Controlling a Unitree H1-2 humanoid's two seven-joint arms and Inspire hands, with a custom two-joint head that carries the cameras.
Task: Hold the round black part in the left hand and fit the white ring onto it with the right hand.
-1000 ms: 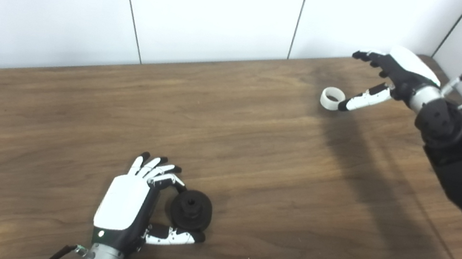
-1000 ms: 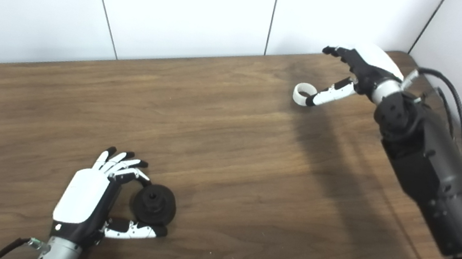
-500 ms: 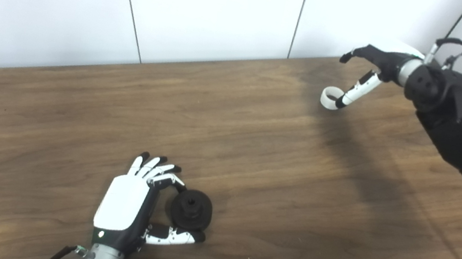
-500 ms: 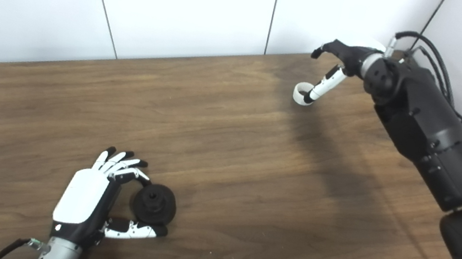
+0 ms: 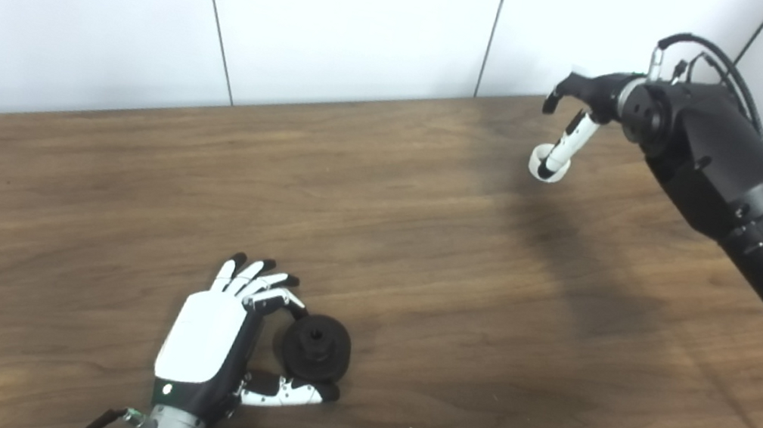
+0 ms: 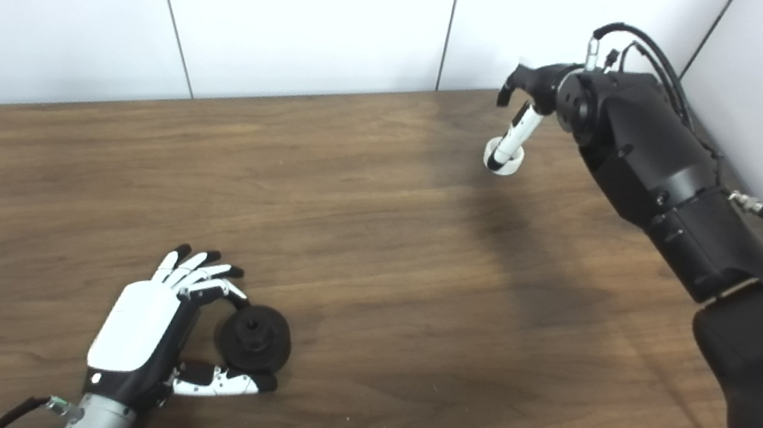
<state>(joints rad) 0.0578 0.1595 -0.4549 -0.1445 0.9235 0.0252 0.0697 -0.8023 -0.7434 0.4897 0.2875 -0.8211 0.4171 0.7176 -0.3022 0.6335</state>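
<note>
The round black part (image 5: 317,346) rests on the wooden table (image 5: 419,266) near the front edge. My left hand (image 5: 212,340) lies beside it, with a curled finger on its top and the thumb (image 5: 288,391) along its near side, so they pinch it; the other fingers stretch forward. The white ring (image 5: 548,167) lies flat at the far right, near the wall. My right hand (image 5: 587,97) hovers over it with fingers arched and apart, and its white thumb (image 5: 566,142) points steeply down with its dark tip at the ring's opening. The ring is not gripped.
White wall panels (image 5: 351,18) stand close behind the table's far edge and on the right side. My black right forearm (image 5: 730,185) stretches over the table's right end and casts a broad shadow (image 5: 571,275) on the wood.
My right hand has rolled over and its forearm has swung up and inward; the thumb went from nearly flat to steeply downward at the ring. Ring, black part and left hand stay put.
</note>
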